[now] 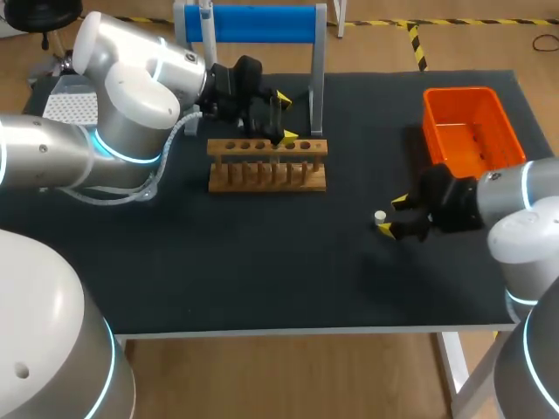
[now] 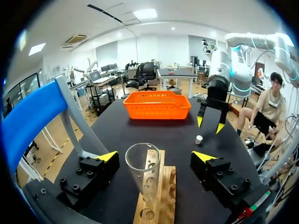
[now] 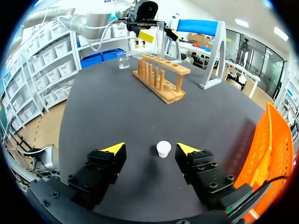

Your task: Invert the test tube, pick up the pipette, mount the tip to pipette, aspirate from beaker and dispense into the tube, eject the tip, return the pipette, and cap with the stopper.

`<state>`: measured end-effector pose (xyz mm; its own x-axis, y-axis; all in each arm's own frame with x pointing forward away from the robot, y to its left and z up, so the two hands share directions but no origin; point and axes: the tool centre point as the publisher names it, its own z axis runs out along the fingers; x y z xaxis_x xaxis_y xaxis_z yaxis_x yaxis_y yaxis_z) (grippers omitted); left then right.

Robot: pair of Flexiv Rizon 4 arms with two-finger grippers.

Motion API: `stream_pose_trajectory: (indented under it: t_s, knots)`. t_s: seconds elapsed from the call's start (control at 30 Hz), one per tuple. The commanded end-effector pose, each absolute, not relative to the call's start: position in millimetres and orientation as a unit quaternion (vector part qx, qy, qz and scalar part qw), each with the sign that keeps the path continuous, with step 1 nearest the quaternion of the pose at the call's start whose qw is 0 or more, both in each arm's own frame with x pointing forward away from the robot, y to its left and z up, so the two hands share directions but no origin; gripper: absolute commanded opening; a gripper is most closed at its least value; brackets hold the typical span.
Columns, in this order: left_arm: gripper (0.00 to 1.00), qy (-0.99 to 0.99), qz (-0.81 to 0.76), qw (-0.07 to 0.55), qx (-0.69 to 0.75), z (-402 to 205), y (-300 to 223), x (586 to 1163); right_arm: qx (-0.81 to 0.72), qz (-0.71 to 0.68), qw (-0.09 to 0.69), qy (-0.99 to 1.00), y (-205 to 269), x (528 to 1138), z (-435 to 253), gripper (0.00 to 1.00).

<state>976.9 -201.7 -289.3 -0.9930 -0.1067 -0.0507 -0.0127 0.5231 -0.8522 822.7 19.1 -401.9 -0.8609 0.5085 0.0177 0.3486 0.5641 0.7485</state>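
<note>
On the black table [image 1: 262, 253], the orange plastic mesh basket [image 2: 156, 111] sits well ahead of the left gripper [image 2: 156, 155], whose fingers are released, wide apart over the long wooden test tube rack [image 2: 168, 191]. The clear glass test tube [image 2: 142, 172] stands upright in the rack between them, mouth up (touched by neither). The right gripper [image 3: 150, 148] is likewise spread, the small white stopper [image 3: 163, 149] lying on the table between its fingers, untouched; a small glass beaker [image 3: 123, 59] stands well ahead, past the rack, its contents indiscernible.

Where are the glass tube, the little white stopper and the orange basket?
test tube [image 2: 143, 175]: left wrist view, its clear glass wall.
stopper [image 3: 163, 148]: right wrist view, its white top.
orange basket [image 1: 460, 91]: head view, its far rim.
</note>
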Motion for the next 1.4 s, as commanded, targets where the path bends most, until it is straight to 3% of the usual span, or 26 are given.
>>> stream_pose_trajectory:
  t_s: [0.03,0.5,0.6,0.9,1.1,1.4]
  knots:
    - [1.0,0.872,-0.486,0.046,-0.033,-288.9,-201.7,978.2,0.245,0.396,0.1,0.879,22.7,827.7,-407.7,0.67]
    - [1.0,0.872,-0.486,0.046,-0.033,-288.9,-201.7,978.2,0.247,0.39,0.095,0.882,27.7,839.1,-420.4,0.6]
    - [1.0,0.872,-0.486,0.046,-0.033,-288.9,-201.7,978.2,0.248,0.389,0.094,0.882,27.6,841.0,-422.7,0.53]
    - [1.0,0.872,-0.486,0.046,-0.033,-288.9,-201.7,978.2,0.249,0.388,0.094,0.883,27.9,845.5,-425.9,0.56]
    - [1.0,0.872,-0.486,0.046,-0.033,-288.9,-201.7,978.2,0.246,0.385,0.096,0.884,28.9,848.3,-427.3,0.5]
    - [1.0,0.872,-0.486,0.046,-0.033,-288.9,-201.7,978.2,0.243,0.383,0.095,0.886,31.5,849.0,-429.5,0.49]
